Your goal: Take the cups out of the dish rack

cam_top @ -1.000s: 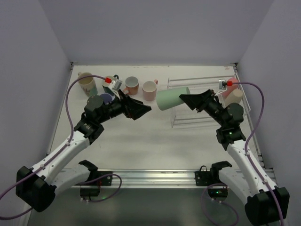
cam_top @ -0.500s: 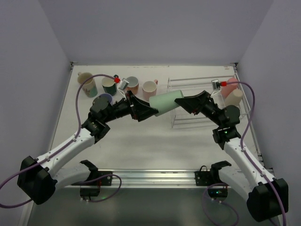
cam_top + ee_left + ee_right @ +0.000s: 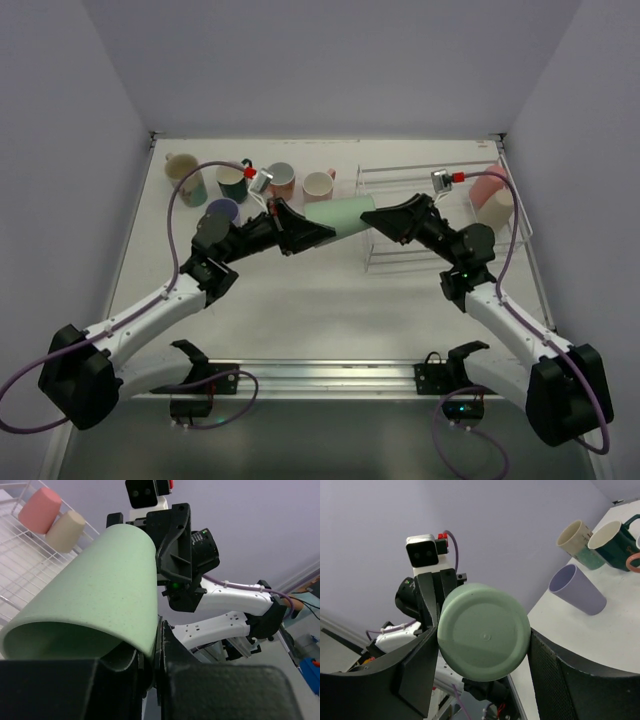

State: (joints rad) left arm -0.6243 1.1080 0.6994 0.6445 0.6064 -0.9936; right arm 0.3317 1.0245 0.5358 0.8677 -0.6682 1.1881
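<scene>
Midair between the dish rack (image 3: 420, 170) and the unloaded cups (image 3: 282, 178) on the table, a mint green tumbler (image 3: 340, 213) lies sideways, gripped at both ends. The left gripper (image 3: 318, 230) pinches its rim wall with one finger inside, and the right gripper (image 3: 375, 215) clamps its base. The tumbler looks rigid, light and smooth, so it could slip along its taper; the rim pinch seems the surer hold. A salmon cup (image 3: 488, 185) and a cream cup (image 3: 497, 207) sit racked.
</scene>
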